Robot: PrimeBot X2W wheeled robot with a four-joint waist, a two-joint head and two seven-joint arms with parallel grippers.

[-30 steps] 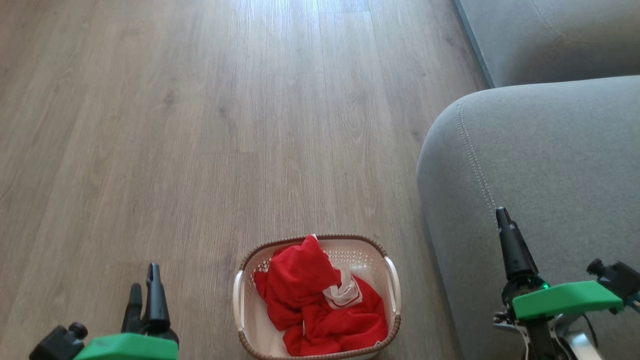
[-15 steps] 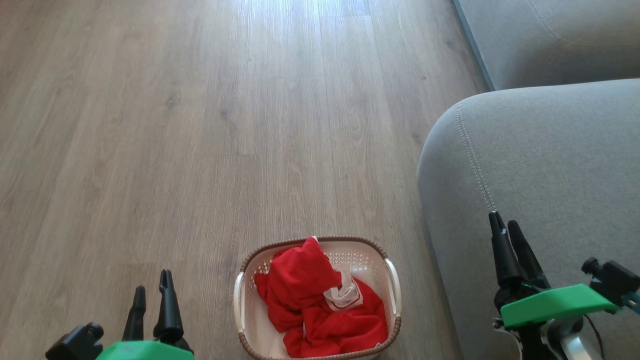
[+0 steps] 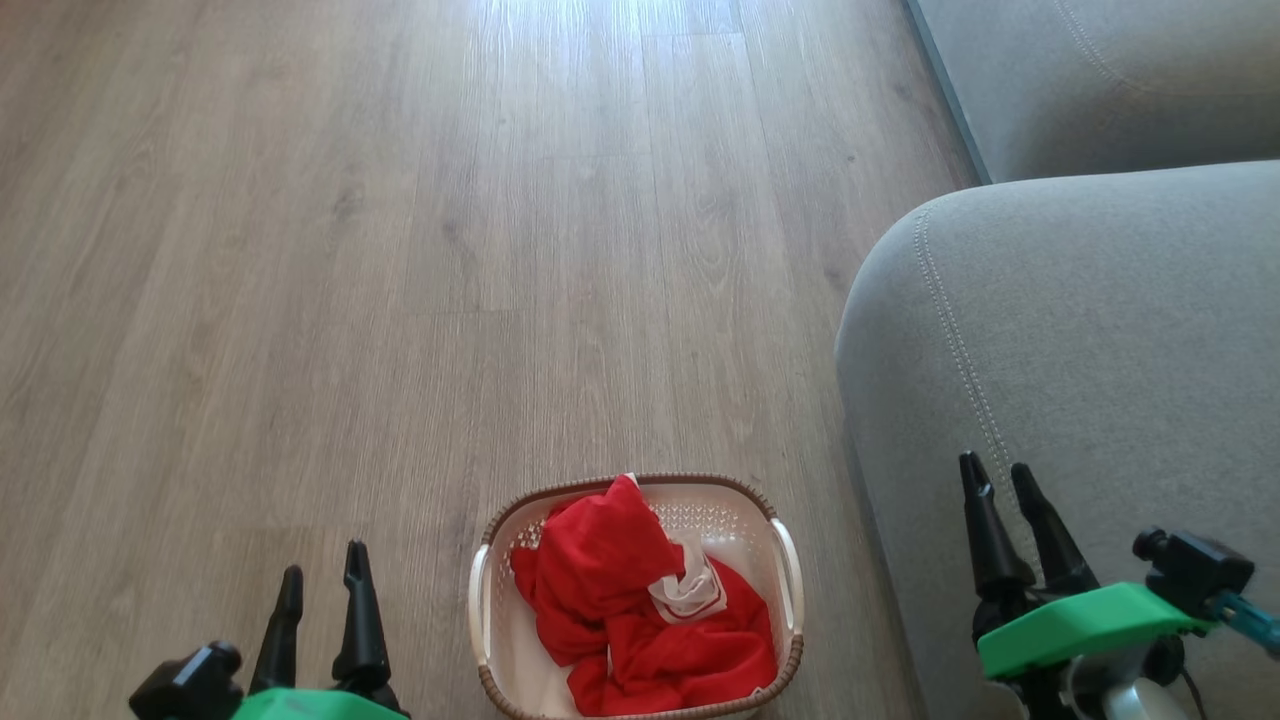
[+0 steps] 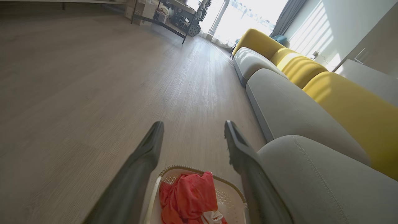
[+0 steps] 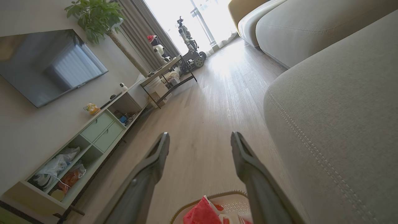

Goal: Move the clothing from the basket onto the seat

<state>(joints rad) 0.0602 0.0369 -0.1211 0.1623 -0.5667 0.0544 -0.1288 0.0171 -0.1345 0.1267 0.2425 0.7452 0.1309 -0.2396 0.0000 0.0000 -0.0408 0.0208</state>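
Head view: the red clothing (image 3: 620, 600) lay heaped in the basket (image 3: 640, 479), none on the seat (image 3: 1100, 350) to its right. The left gripper (image 3: 323, 560) and right gripper (image 3: 994, 463) flanked the basket, jaws apart. Both wrist views looked past parted jaws at the full basket; all the moving remained.

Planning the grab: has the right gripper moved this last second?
Yes. The right gripper has drawn back down the head view, its tips lower along the stitching of the seat.

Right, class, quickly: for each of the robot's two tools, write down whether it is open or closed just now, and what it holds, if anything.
Left tool: open, holding nothing.
Right tool: open, holding nothing.
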